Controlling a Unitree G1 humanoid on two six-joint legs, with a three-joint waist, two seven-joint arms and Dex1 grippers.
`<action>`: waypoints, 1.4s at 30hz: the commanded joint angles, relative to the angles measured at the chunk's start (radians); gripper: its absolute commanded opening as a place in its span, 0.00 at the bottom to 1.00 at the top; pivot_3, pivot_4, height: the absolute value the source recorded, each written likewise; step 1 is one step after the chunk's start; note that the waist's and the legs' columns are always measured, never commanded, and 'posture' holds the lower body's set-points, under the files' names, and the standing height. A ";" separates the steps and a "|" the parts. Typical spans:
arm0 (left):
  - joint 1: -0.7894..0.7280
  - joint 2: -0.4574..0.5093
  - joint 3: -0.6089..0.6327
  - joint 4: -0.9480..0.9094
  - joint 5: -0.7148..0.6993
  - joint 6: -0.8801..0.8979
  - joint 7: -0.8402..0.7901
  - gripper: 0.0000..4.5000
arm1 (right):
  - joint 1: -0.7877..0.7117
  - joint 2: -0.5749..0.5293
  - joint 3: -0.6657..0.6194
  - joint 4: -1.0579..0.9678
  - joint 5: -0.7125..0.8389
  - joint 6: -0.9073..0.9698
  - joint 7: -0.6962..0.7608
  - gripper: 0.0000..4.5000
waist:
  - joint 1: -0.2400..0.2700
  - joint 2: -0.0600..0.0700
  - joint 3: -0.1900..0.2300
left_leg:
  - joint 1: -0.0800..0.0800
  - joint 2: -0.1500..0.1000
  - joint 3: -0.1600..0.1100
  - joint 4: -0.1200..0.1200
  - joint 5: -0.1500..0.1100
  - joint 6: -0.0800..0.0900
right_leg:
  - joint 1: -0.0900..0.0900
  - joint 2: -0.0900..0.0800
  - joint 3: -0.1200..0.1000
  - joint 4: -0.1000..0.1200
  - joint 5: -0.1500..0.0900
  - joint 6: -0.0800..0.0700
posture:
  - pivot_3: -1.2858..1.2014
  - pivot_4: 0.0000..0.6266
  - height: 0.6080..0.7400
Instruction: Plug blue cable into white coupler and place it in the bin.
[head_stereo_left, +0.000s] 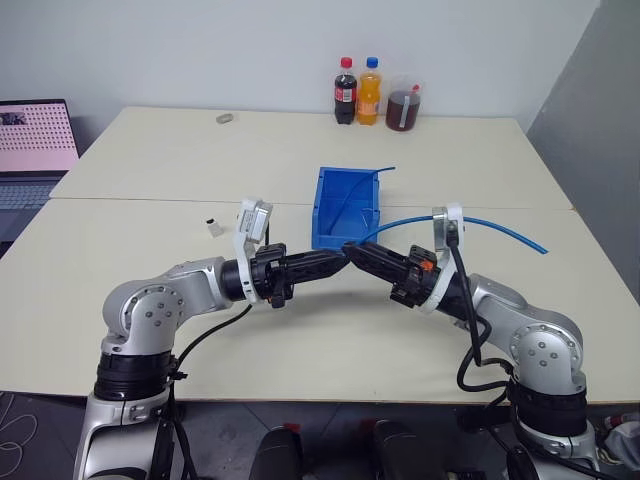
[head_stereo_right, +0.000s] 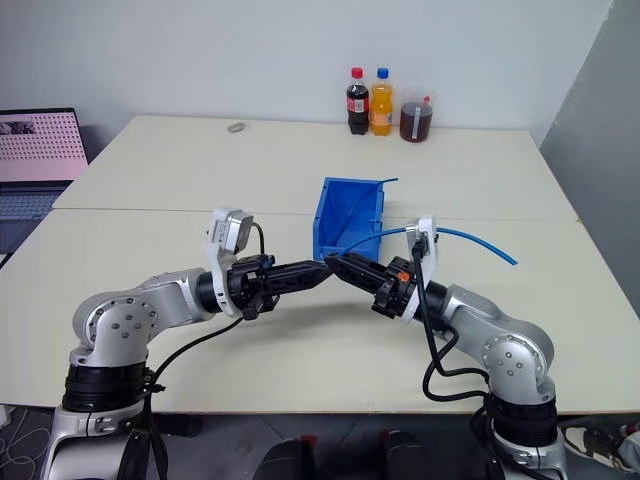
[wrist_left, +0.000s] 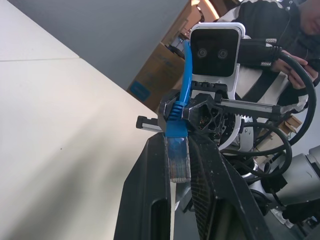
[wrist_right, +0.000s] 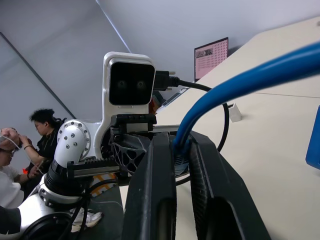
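Right now you have both hands meeting tip to tip just in front of the bin (head_stereo_left: 345, 210), above the surface (head_stereo_left: 150, 170). Your left hand (wrist_left: 178, 165) is clamped tight on the clear plug of the blue cable (wrist_left: 182, 85), so the connector is pinned and steady. Your right hand (wrist_right: 181, 150) has its fingers pressed onto the same cable just behind the plug, probably taking it over for a better angle on the socket. From there the cable arcs up and sticks out in the air well to the right of the bin.

Note that the white coupler (head_stereo_left: 213, 226) stands untouched on the surface, well to the left of the bin and apart from both hands. Plugging hasn't begun, I judge; one hand must free itself to fetch that coupler.
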 joint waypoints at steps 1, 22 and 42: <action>-0.005 0.016 0.004 0.005 0.045 -0.074 -0.039 0.05 | -0.008 -0.020 0.006 -0.023 0.040 -0.003 0.020 0.02 | 0.000 0.000 0.000 | 0.000 0.000 0.000 0.000 0.000 0.000 | 0.000 0.000 0.000 0.000 0.000 0.000 | 0.52 0.24 1.00; 0.171 0.132 -0.003 -0.066 0.256 -0.293 -0.109 0.88 | -0.001 -0.071 0.031 -0.006 -0.027 -0.074 0.026 0.01 | 0.000 0.000 0.002 | -0.001 0.001 0.001 -0.002 0.000 0.000 | 0.000 -0.001 0.000 -0.005 0.000 0.000 | 0.52 0.24 1.00; 0.390 -0.152 0.125 -0.107 0.723 -0.624 0.664 1.00 | -0.041 -0.075 0.118 0.099 -0.263 -0.253 0.074 0.01 | 0.007 -0.001 0.004 | -0.002 0.001 0.002 -0.004 0.000 0.000 | 0.001 -0.003 0.001 -0.013 0.002 0.002 | 0.52 0.24 1.00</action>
